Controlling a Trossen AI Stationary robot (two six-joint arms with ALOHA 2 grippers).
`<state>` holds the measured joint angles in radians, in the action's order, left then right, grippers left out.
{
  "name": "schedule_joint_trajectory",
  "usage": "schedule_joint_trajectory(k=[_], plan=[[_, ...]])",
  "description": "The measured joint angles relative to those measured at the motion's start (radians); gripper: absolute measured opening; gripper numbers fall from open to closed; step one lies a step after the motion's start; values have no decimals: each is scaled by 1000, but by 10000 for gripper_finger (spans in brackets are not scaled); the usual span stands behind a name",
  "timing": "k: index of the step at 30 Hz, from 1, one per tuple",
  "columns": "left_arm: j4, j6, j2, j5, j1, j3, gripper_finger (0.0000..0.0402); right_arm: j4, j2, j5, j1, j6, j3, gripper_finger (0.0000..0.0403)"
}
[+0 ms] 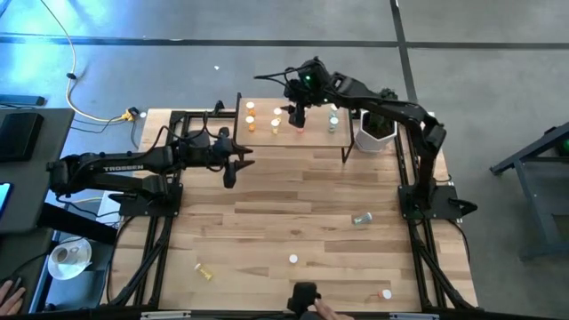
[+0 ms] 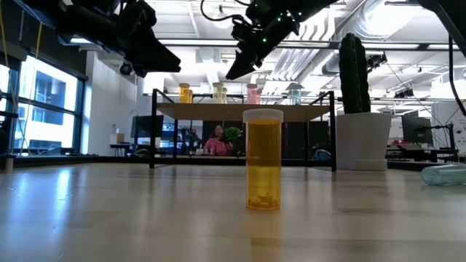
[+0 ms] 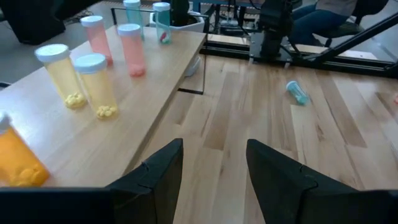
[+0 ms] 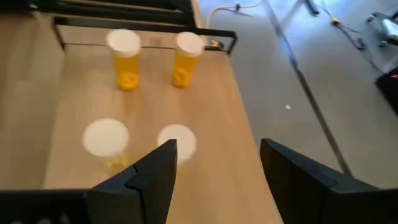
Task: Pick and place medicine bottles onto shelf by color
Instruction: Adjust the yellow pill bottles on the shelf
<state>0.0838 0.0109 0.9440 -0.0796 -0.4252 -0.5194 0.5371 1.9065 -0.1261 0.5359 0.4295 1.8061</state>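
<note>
Arms work a wooden table [image 1: 293, 209]: the right arm reaches to twelve o'clock, its right gripper [image 1: 300, 116] hanging over the shelf [image 1: 267, 135] with fingers spread and empty; the left gripper [image 1: 231, 171], also parted and empty, hovers at nine o'clock beside the shelf. Medicine bottles [image 3: 93, 78] stand upright on the shelf, caps up. An orange bottle [image 2: 263, 159] stands upright toward six o'clock; a green bottle [image 1: 361, 218] lies on its side at four o'clock.

Capped medicine bottles [image 3: 92, 84] stand upright on the shelf [image 3: 143, 106]; others lie scattered on the tabletop.
</note>
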Motion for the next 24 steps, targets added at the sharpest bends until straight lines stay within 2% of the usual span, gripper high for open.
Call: schedule_joint_trajectory(k=[9,24], plan=[[-5,27,0,17,-3,0,168,12,32,-80,-1,-1,0,222],[-5,27,0,17,-4,0,168,1,52,-86,-1,16,-1,222]])
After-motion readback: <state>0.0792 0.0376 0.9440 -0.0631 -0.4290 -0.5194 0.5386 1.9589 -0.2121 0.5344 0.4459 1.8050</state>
